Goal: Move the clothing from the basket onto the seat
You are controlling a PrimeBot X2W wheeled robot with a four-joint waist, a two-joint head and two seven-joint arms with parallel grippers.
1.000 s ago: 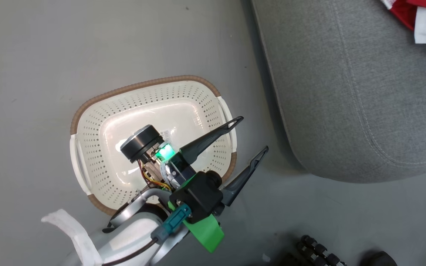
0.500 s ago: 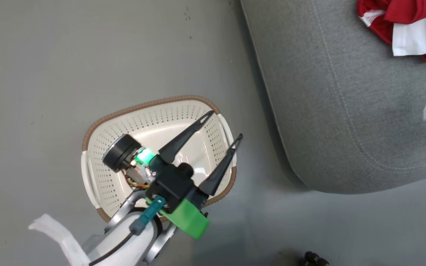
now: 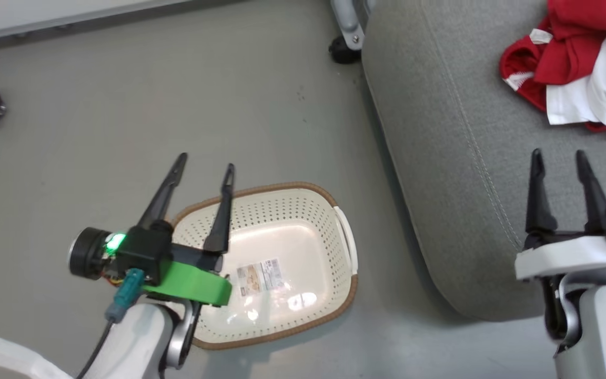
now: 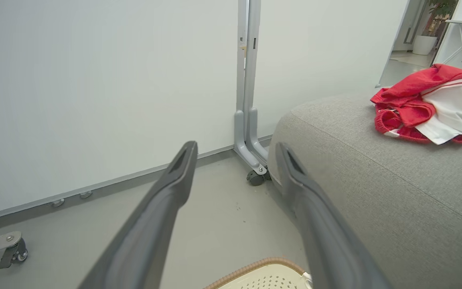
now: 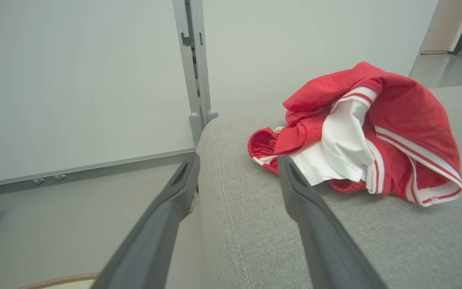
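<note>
1. From my head I look down and count two claws. My left claw (image 3: 205,162) is at the lower left. Its two dark fingers point up and stand apart, with nothing between them. It hangs over the far left edge of the one basket (image 3: 303,210). My right claw (image 3: 557,153) is at the lower right, over the one grey seat (image 3: 455,173). Its two fingers point up too, with a gap between them, and they hold nothing. The basket stands on the floor (image 3: 98,131), just beside the seat. One paper label (image 3: 260,275) lies in it. One heap of red and white clothing (image 3: 571,68) lies on the seat, apart from both claws. I cannot tell how many pieces are in the heap.

2. From my left wrist, my left claw (image 4: 236,146) is spread wide. Its fingers point at a white wall (image 4: 94,80) and one grey post (image 4: 247,80) with a small wheel (image 4: 255,177) at its foot. A bit of the basket (image 4: 263,277) peeks in at the bottom edge. The seat (image 4: 375,180) is on the right, and the clothing (image 4: 423,104) sits on top of it, far from my fingers.

3. From my right wrist, my right claw (image 5: 239,159) is spread as well. Its fingers reach out by the corner of the seat (image 5: 335,241). The clothing (image 5: 375,128) lies on the seat just ahead, not in my grip. A thin bit of the brown basket (image 5: 62,278) rim shows at the bottom left.
</note>
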